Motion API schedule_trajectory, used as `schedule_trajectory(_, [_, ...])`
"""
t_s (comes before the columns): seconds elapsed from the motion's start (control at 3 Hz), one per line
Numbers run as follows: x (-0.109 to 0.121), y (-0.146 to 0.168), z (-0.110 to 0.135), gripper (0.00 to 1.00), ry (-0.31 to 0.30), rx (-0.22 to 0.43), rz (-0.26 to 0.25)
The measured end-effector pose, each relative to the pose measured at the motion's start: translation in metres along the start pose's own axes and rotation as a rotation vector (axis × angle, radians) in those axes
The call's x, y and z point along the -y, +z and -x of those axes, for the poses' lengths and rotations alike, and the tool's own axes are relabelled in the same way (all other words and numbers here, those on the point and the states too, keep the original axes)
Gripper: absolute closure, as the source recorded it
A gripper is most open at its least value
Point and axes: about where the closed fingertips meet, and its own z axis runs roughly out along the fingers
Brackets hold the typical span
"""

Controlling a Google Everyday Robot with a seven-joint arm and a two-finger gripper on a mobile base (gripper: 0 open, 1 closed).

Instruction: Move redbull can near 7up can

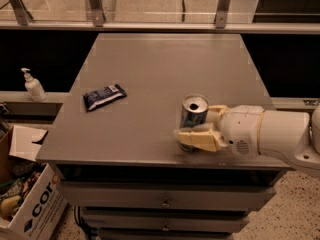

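Reaching in horiz., gripper (202, 127) releases upright redbull can (194, 108) nr table (150, 74) front.

The gripper (196, 125) sits low at the front right of the table (150, 74), its 2 cream fingers (197, 139) open around the upright redbull can (194, 110), 1 in front, 1 behind. Right of the gripper, the thick white arm (280, 134) extends roughly level.

- Gripper (196, 126): at the front-right of the table (150, 59), open around the redbull can (194, 111); blocky cream-yellow fingers (200, 140).
- Wrist housing (242, 129): white, rounded, with a small speckled vent patch.
- Forearm (285, 134): white cylinder with thin seam rings.
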Motion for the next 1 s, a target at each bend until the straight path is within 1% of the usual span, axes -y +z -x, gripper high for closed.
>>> schedule_trajectory(0.33, [-0.004,0.001,-0.003,0.0,0.001,-0.007,0.011])
schedule_trajectory(0.67, [0.002,-0.007,-0.007,0.0,0.005,-0.005,0.006])
schedule_trajectory(1.0, [0.017,-0.033,-0.021,0.0,0.007,-0.011,-0.011])
